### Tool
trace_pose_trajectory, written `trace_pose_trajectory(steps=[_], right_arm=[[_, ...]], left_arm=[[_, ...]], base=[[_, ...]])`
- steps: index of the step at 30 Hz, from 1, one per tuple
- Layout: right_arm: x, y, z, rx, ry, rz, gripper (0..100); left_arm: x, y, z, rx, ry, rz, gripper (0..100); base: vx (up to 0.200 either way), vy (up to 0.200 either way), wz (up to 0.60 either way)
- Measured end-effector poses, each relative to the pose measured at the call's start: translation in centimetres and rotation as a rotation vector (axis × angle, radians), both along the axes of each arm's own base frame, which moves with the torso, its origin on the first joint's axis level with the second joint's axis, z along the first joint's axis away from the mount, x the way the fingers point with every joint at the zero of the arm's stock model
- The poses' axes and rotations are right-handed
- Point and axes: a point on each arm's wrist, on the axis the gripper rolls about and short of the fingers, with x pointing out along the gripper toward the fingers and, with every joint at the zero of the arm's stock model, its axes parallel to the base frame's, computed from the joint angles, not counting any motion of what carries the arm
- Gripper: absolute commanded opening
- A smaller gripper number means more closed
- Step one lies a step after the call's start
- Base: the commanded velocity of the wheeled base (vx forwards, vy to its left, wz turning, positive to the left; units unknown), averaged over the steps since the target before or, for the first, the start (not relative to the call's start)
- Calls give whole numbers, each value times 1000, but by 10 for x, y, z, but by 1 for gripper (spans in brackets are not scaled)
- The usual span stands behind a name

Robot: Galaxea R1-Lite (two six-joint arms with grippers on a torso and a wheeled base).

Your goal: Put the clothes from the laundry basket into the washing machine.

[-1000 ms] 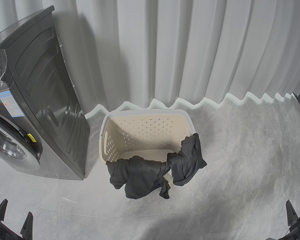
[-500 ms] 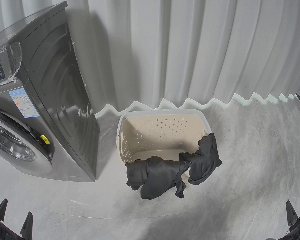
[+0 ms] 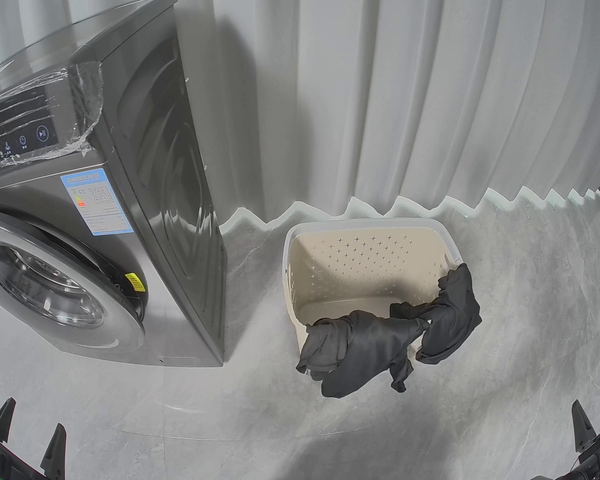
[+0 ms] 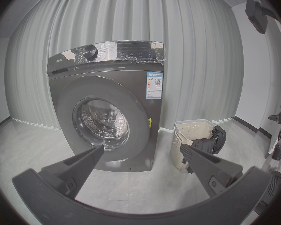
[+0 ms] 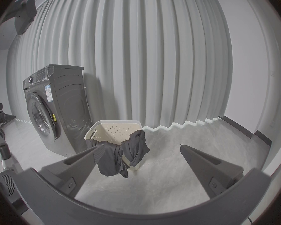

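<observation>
Both grippers are wide open and hold nothing.
The left gripper (image 4: 140,150) and right gripper (image 5: 140,148) hang low, fingers spread apart. The washing machine (image 3: 160,188) stands in front of the left one. Farther ahead, between both, dark clothes (image 3: 373,345) hang over the laundry basket's (image 3: 367,225) near rim.

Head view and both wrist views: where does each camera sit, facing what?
Head view: high up, looking down at the washing machine, laundry basket and clothes; left pincer and right pincer at the lower corners.
Left wrist view: low, behind the open left pincer, facing the machine's door.
Right wrist view: low, behind the open right pincer, facing the basket.
All three share machine, basket and clothes.
</observation>
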Motion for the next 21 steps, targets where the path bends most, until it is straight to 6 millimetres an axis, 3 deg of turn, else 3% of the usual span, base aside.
trace_pose_trajectory(steps=[21], right_arm=[[0, 0, 0, 0, 0, 0, 100]], left_arm=[[0, 0, 0, 1, 1, -4, 100]], base=[[0, 200, 0]])
